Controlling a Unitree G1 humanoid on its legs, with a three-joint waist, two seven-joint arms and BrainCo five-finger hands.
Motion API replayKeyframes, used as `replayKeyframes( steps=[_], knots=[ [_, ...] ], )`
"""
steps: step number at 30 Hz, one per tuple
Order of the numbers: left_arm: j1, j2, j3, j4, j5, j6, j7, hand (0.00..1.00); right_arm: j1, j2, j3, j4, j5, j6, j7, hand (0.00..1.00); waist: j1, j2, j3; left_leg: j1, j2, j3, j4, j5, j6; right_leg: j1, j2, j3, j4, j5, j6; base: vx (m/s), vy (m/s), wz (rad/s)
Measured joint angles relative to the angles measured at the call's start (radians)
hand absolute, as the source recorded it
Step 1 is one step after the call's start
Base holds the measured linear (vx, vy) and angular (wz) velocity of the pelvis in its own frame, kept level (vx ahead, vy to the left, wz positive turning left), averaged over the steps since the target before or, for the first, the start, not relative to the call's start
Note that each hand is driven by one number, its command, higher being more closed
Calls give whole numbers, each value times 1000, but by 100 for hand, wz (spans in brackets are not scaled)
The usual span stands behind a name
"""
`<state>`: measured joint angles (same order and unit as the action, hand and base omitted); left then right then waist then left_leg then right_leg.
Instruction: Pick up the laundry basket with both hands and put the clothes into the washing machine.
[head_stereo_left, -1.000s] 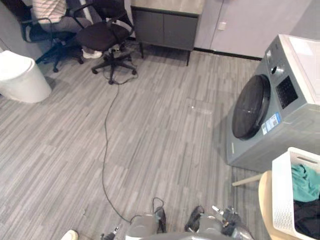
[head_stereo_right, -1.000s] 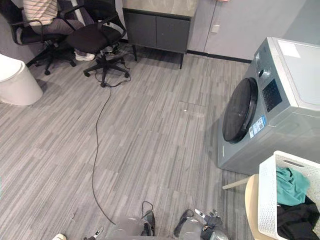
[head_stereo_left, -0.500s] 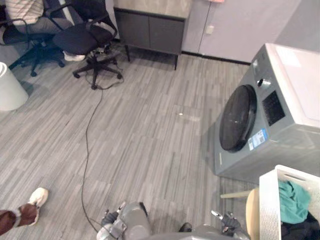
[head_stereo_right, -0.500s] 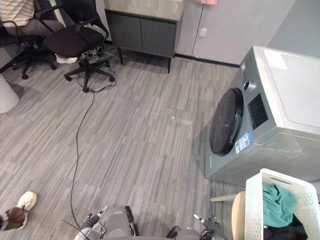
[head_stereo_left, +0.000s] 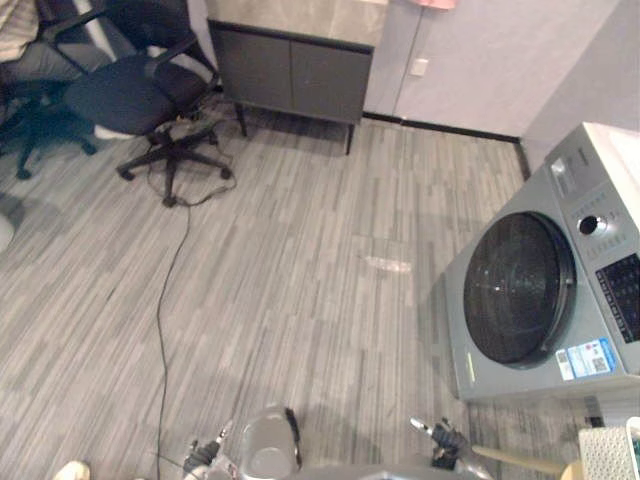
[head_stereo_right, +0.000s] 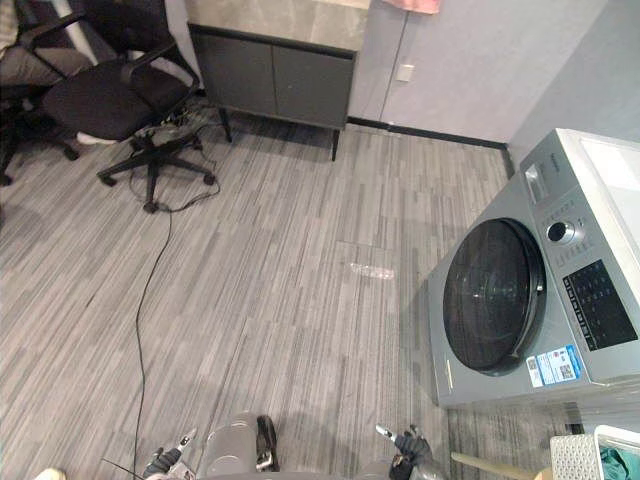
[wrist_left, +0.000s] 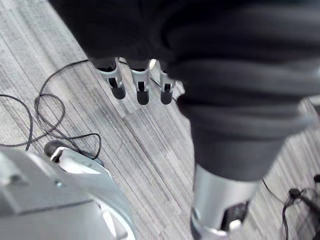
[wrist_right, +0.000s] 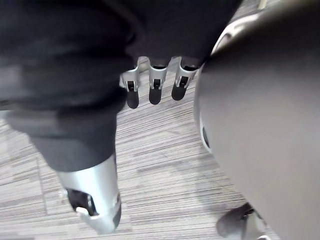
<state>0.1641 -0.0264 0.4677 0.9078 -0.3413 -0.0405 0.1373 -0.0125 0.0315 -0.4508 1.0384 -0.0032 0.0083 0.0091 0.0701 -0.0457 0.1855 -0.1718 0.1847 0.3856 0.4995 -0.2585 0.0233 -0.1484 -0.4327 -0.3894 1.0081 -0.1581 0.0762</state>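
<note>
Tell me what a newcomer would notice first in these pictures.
The grey washing machine on the right stands out first, its round dark door shut. Next comes the black office chair at the far left, beside a dark cabinet against the back wall. A corner of the white laundry basket peeks in at the lower right.
</note>
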Motion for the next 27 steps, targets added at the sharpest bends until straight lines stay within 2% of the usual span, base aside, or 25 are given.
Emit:
replayKeyframes(
  steps=[1,2,3,4,5,6,7,9,11,12,13,14,15,16,17,18,19,20,22,25,27],
  knots=[
    [1,-2,-7,7,0,1,-2,0,-7,-4,5,-3,-5,-3,12,0,0,8,0,63,10,40,-45,3,-6,-45,24,-61,-13,-40,-20,203,-16,-71],
    [2,-3,-7,8,1,1,-2,0,-9,-8,11,-4,-7,-4,16,0,-2,10,0,86,13,61,-61,4,-6,-63,35,-102,-45,-56,-30,248,-49,-86],
    [2,-3,-7,8,2,0,-3,0,-12,-15,32,-1,-7,-2,17,0,-5,9,-2,121,13,98,-84,6,-10,-85,54,-196,-166,-66,-47,242,-65,-76],
    [2,0,-7,7,4,-3,-5,0,-10,-14,33,3,-7,1,16,0,-6,-7,-5,150,1,132,-95,3,-24,-89,79,-306,-361,4,-107,242,-65,-73],
    [-2,1,-8,11,9,-6,-5,0,-2,-18,34,6,-7,2,16,0,-8,-12,-14,158,3,136,-93,-6,-42,-70,98,-371,-427,-2,-151,265,-58,-90],
    [-13,-9,-7,30,13,1,-5,0,0,-23,29,15,-7,2,16,0,-5,25,-18,168,20,142,-111,-12,-57,-42,152,-404,-511,3,-171,237,-43,-99],
    [-16,-9,-39,30,26,1,-6,0,2,-37,25,8,-8,1,16,0,-9,42,-16,182,25,171,-136,-10,-67,-46,174,-421,-547,7,-168,297,-46,-107],
    [-34,-3,-79,40,52,8,-8,0,12,-48,19,6,-10,13,16,0,-14,57,-8,210,40,227,-154,-13,-73,-41,196,-460,-577,23,-144,134,-10,-90],
    [-41,-2,-87,40,76,12,-22,0,31,-37,-7,-7,-17,20,16,0,-15,54,-4,261,49,269,-160,-13,-73,-18,220,-461,-598,36,-141,75,8,-83],
    [-45,-5,-87,41,84,14,-30,0,37,-29,-25,-19,-17,20,17,0,-27,52,-2,285,49,275,-160,-13,-73,-6,222,-457,-598,36,-141,58,6,-58],
    [-55,-8,-116,46,103,15,-39,0,58,-31,-42,-44,-16,17,17,0,-55,64,-3,310,54,283,-146,-30,-101,5,229,-451,-603,15,-125,44,5,-48],
    [-56,-8,-125,48,112,16,-45,0,63,-33,-42,-45,-16,17,18,0,-56,79,-9,313,60,294,-147,-57,-125,4,236,-459,-607,-21,-123,49,22,-54],
    [-70,-11,-134,60,118,17,-50,0,60,-41,-44,-45,-13,17,20,0,-54,82,-12,328,78,318,-137,-107,-148,6,251,-457,-594,-41,-150,26,21,-60],
    [-73,-11,-144,76,119,23,-49,0,64,-43,-44,-48,-10,20,20,0,-56,107,-17,330,101,359,-119,-127,-160,8,259,-463,-586,-55,-158,46,17,-95],
    [-62,-17,-147,86,119,30,-50,0,73,-42,-42,-57,-6,18,18,0,-53,112,-31,354,124,395,-59,-133,-173,22,260,-468,-575,-67,-163,94,9,-94],
    [-59,-18,-139,82,117,29,-50,0,72,-39,-43,-58,-3,18,17,0,-50,103,-27,336,150,393,43,-134,-170,24,265,-453,-567,-69,-169,189,-42,-116],
    [-60,-5,-156,78,117,28,-48,0,67,-40,-42,-46,4,17,15,0,-49,123,-21,273,218,328,234,-95,-104,26,298,-412,-584,-71,-184,199,-35,-113],
    [-61,-2,-161,74,117,20,-47,0,59,-41,-38,-40,8,17,15,0,-55,120,-21,194,244,218,375,-67,-59,39,323,-363,-615,-67,-190,124,-42,-111],
    [-62,-1,-160,73,111,13,-45,0,53,-45,-28,-35,16,13,14,0,-55,124,-18,118,220,110,395,-115,-77,35,330,-293,-627,-66,-191,87,59,-101],
    [-55,4,-153,72,96,-2,-41,0,36,-62,-16,10,24,8,14,0,-54,115,-13,30,204,-6,293,-116,-74,38,343,-186,-648,-54,-172,127,90,-103],
    [-35,4,-124,71,85,-14,-32,0,31,-72,0,26,27,1,14,0,-53,115,-14,-5,162,-160,86,-101,-94,31,343,-105,-679,-37,-139,95,158,-122]
  ],
)
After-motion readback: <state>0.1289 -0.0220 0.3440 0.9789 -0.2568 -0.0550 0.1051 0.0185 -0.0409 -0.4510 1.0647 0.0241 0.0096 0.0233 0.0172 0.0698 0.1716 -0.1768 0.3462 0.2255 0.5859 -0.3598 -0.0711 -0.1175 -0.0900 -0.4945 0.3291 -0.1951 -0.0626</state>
